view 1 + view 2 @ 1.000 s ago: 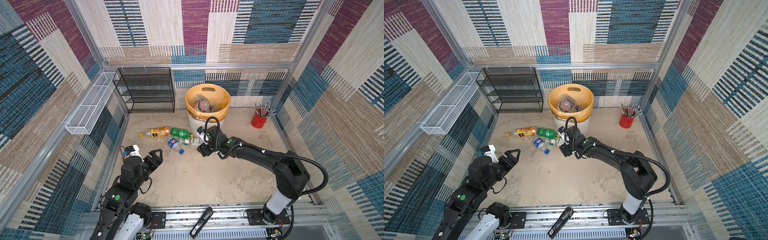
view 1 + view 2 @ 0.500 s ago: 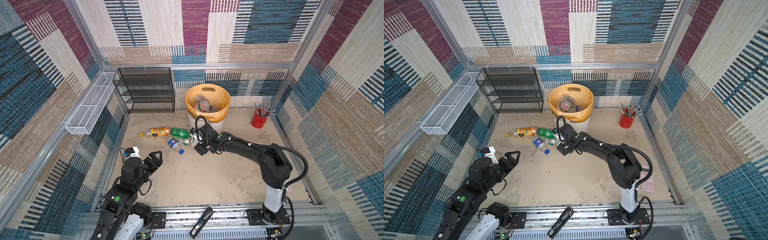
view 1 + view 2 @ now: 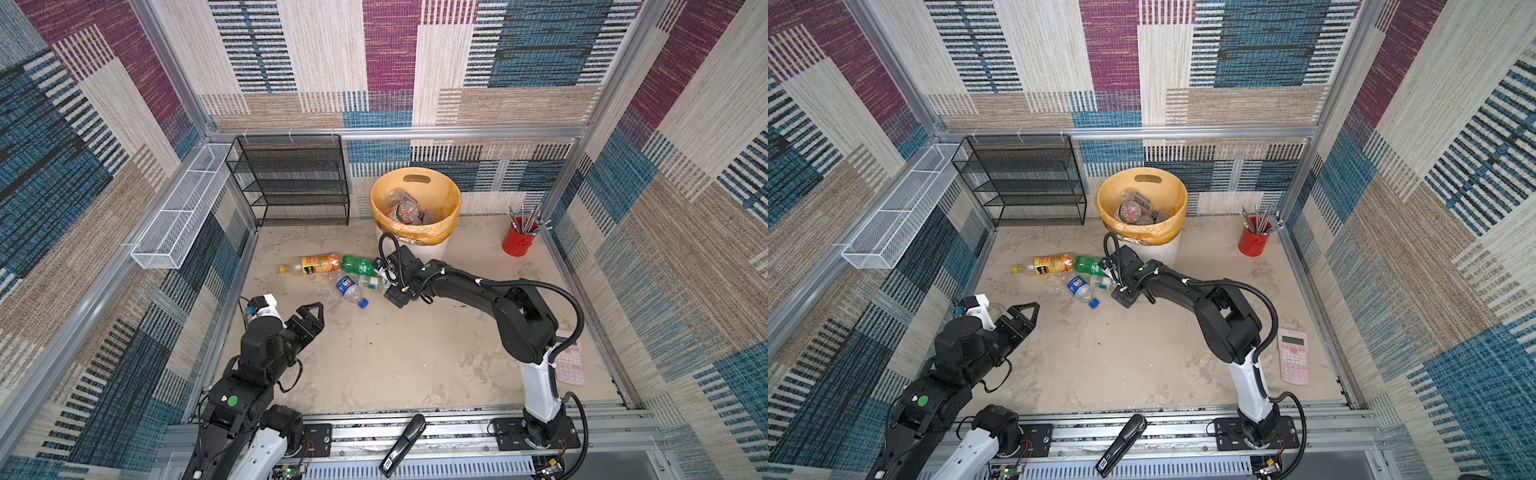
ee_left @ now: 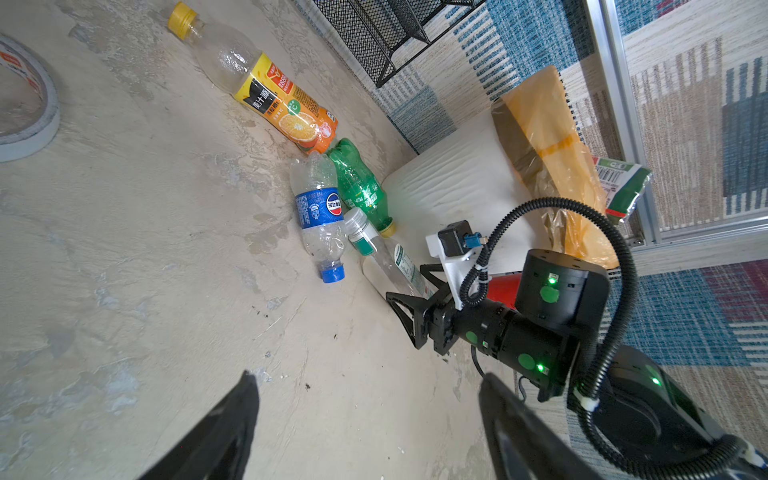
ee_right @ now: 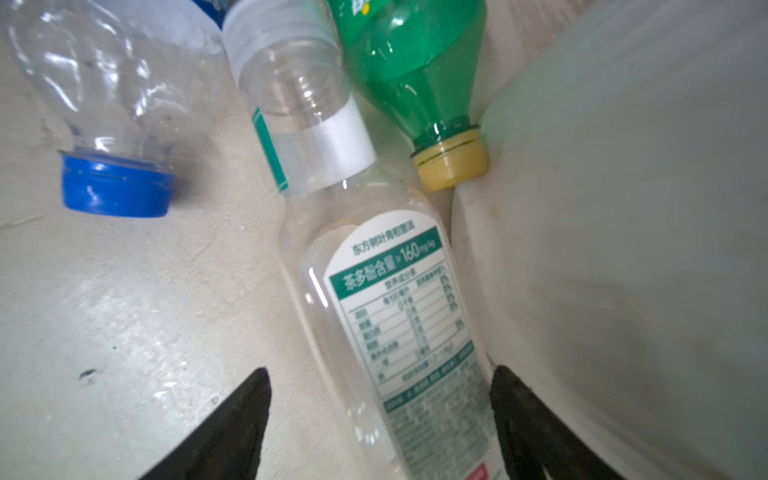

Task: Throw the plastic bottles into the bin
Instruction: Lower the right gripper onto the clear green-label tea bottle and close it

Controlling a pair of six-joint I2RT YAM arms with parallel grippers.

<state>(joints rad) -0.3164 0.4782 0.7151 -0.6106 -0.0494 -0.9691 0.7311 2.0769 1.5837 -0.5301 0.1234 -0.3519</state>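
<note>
In both top views the right gripper [image 3: 390,286] sits at the cluster of plastic bottles [image 3: 318,264] lying just in front of the bin [image 3: 430,250]. The left gripper [image 3: 313,318] hangs well apart from them, its jaws spread and empty, so the right arm is plainly the nearer. The right wrist covers most of the white-labelled bottle [image 3: 1101,282], so from above I cannot tell how the jaws fit it. In the left wrist view that bottle [image 4: 392,266] lies flat just beside the bin's wall, base toward the right gripper [image 4: 415,293] and cap pointing away. In the right wrist view the jaws stand apart with nothing clamped, one finger [image 5: 247,411] on each side of the bottle [image 5: 386,282]. Its long axis runs aslant between them, from the cap at upper left down toward the right finger. The other finger sits close against the bin [image 5: 623,208], and the bottle's base is cut off.
</note>
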